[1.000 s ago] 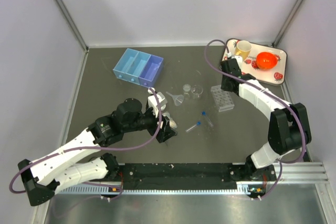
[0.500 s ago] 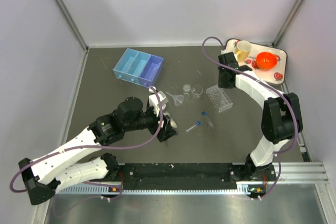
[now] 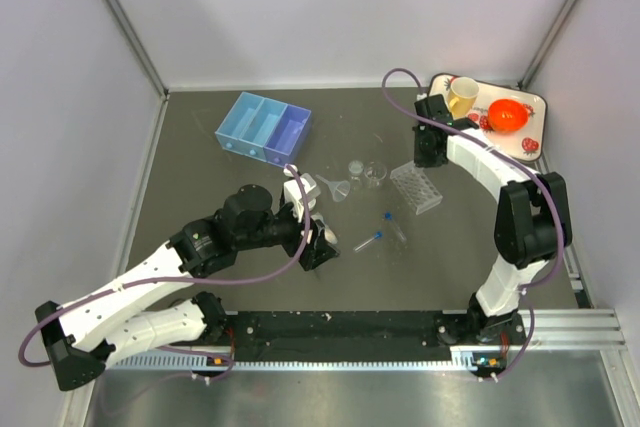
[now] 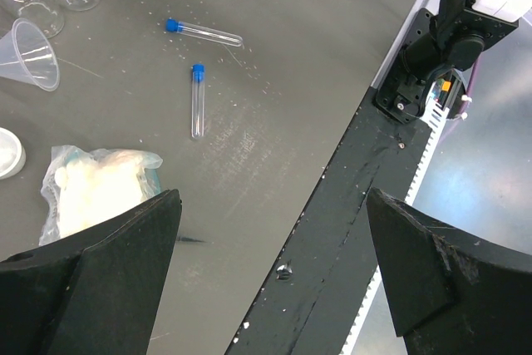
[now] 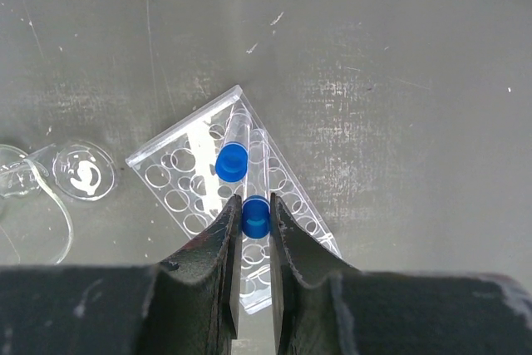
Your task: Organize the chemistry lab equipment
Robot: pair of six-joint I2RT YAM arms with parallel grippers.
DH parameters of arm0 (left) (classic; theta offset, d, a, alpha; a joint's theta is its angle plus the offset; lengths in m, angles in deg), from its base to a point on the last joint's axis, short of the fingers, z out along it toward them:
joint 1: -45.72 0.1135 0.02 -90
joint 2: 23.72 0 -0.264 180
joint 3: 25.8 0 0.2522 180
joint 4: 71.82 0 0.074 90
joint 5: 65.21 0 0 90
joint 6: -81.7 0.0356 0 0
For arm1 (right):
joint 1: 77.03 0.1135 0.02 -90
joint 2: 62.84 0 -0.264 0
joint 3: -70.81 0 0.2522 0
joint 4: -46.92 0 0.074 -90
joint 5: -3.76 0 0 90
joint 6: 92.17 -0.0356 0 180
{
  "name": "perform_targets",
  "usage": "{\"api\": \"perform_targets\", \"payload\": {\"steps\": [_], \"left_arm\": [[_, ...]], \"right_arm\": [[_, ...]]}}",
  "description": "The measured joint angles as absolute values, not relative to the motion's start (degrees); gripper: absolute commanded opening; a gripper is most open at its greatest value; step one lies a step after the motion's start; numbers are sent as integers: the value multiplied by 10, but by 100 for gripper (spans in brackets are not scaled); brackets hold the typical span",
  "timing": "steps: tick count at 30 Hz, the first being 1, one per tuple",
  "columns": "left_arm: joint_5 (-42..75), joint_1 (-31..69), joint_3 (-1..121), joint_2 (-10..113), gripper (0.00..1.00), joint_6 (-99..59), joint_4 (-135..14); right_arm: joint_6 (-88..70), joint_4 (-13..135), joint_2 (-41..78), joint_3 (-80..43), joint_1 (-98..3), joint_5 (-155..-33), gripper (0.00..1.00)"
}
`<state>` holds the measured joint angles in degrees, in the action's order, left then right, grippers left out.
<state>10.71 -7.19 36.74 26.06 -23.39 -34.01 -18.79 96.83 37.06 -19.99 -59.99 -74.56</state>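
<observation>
Desk (image 3: 430, 267): dark grey, carries everything.

My left arm (image 3: 210, 242) reaches in to mid-desk. Left jaws are wide apart and grip nothing.

My right arm (image 3: 480, 162) is stretched to the far right, with its wrist over the tube rack (image 3: 417, 187). Right jaws are narrow, pinched on the blue cap of the held tube (image 5: 255, 216).

Strawberry tray (image 3: 532, 127): far right corner of the desk.

Blue tray (image 3: 263, 127): three compartments, far side and left of centre, well apart from the other lab gear.

The tube rack is clear plastic and sits right of centre, near the strawberry tray.

Orange bowl (image 3: 507, 115) and yellow mug (image 3: 462, 95) both sit on the strawberry tray.

Bag of white material (image 4: 100, 189) lies on the desk just beside one left finger.

Funnel (image 3: 337, 188): clear, on the desk left of the beakers.

First beaker (image 3: 357, 168) and second beaker (image 3: 375, 173) stand side by side between the funnel and the rack.

The held tube stands in a rack hole. The racked tube (image 5: 232, 160) is in the hole just beside it.

First loose tube (image 3: 368, 241) and second loose tube (image 3: 392, 224) lie flat on the desk, nearer me than the rack. They are near each other, not touching.
</observation>
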Motion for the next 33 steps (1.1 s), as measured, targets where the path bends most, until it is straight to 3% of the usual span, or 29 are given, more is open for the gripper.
{"api": "perform_targets", "payload": {"steps": [6, 23, 33], "left_arm": [[106, -72, 367, 261, 99, -234, -340], [106, -72, 367, 261, 99, -234, -340], [124, -72, 370, 302, 97, -234, -344]], "right_arm": [[-186, 980, 372, -203, -600, -753, 30], [-187, 1000, 365, -202, -599, -757, 40], [-189, 1021, 156, -144, -543, -716, 45]]}}
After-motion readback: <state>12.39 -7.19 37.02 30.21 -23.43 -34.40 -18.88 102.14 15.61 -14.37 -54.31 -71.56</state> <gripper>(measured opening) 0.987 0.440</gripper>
